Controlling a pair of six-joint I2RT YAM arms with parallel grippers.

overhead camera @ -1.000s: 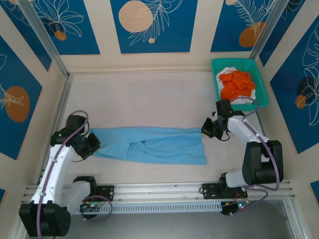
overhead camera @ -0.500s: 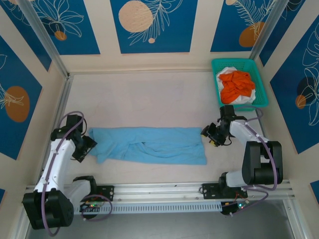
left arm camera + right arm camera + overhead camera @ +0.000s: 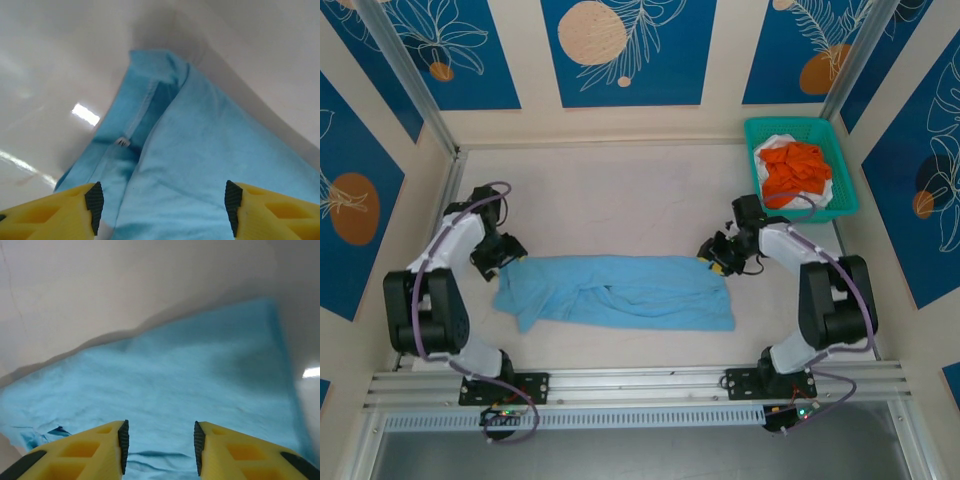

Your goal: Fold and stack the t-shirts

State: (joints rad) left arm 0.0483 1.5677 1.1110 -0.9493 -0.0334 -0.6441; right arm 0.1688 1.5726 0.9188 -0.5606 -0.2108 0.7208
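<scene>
The light blue t-shirt (image 3: 620,292) lies as a long band on the table (image 3: 620,190), spanning from one claw to the other. I read the left gripper (image 3: 503,252) as open and empty, fingers (image 3: 92,200) spread above the shirt's left end. The right gripper (image 3: 716,256) is likewise open and empty above the right end. The orange t-shirt (image 3: 795,170) sits in the teal basket (image 3: 847,170), beyond the right gripper.

Lab rig: panelled walls (image 3: 620,50), aluminium rail (image 3: 640,385)
</scene>
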